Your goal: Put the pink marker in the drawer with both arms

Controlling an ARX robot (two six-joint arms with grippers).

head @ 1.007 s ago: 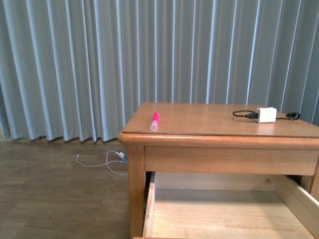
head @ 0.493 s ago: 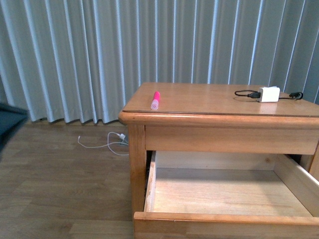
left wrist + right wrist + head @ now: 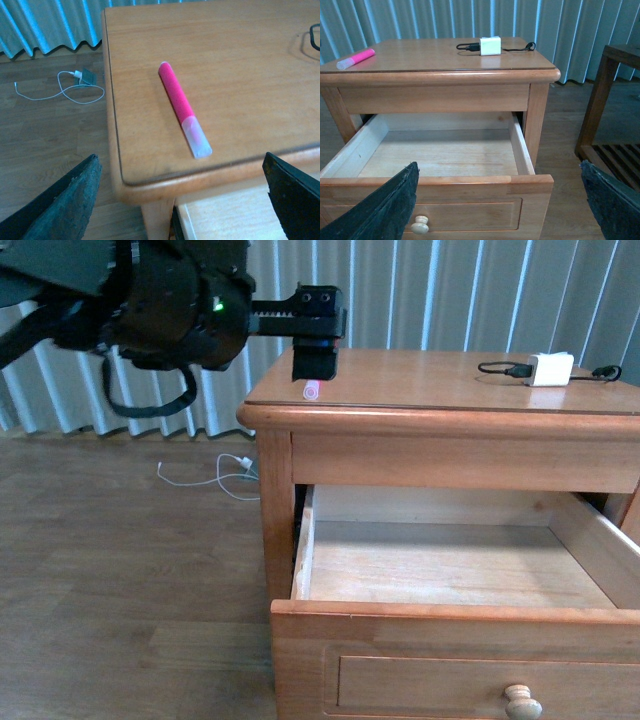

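Observation:
The pink marker (image 3: 312,390) lies on the nightstand top near its front left corner, and only its pale cap end shows under my left gripper (image 3: 316,362). In the left wrist view the marker (image 3: 182,106) lies whole, cap toward the table edge. My left gripper (image 3: 180,165) is open and hangs above it without touching. The drawer (image 3: 450,615) is pulled out, bare inside, with its knob (image 3: 521,702) low on the front. My right gripper (image 3: 498,167) is open and empty, in front of and above the open drawer (image 3: 435,181). The marker (image 3: 356,58) also shows far left in that view.
A white charger block (image 3: 552,368) with a black cable lies at the back right of the nightstand top (image 3: 450,390). A white cable (image 3: 215,480) lies on the wooden floor by the curtain. A dark wooden side table (image 3: 615,100) stands to the nightstand's right.
My left arm has come into the front view from the left and now stands over the marker. The front view has shifted, so the drawer front and knob now show.

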